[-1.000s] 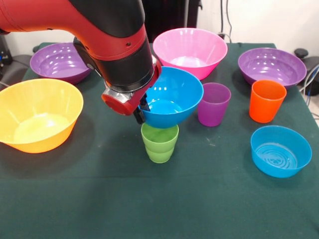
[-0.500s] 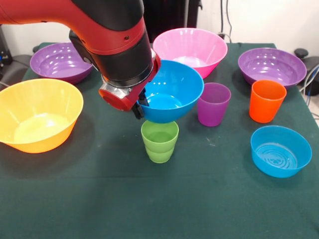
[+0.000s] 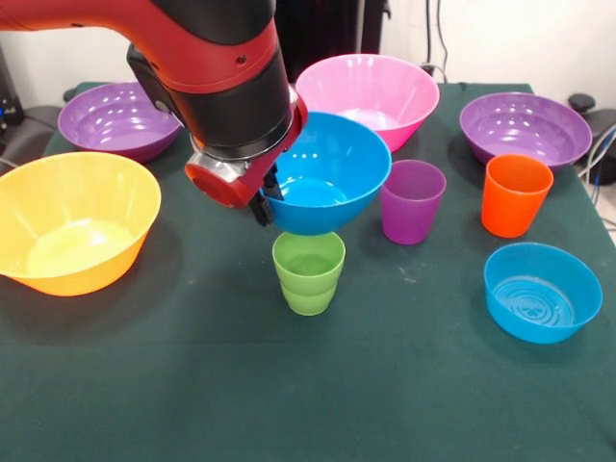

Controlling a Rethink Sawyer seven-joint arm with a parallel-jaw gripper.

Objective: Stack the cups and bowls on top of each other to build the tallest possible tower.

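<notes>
Pincer [image 3: 267, 204] shows only as dark tips under the red arm's wrist in the front view, clamped on the left rim of the medium blue bowl [image 3: 332, 178]; the arm's bulk hides most of it. That bowl hangs tilted in the air at frame centre, above and apart from the green cup [image 3: 308, 273], which stands upright on the bench [image 3: 308, 395]. The blue bowl's right rim covers part of the purple cup [image 3: 412, 201] beside it. An orange cup [image 3: 515, 195] stands at right, with a shallow blue bowl [image 3: 542, 292] below it. A yellow-orange bowl [image 3: 72, 223] is cut off at the left edge. A pink bowl [image 3: 371, 96] sits at top centre, and two purple bowls [image 3: 525, 130] sit at upper left and upper right, the left one partly behind the arm.
</notes>
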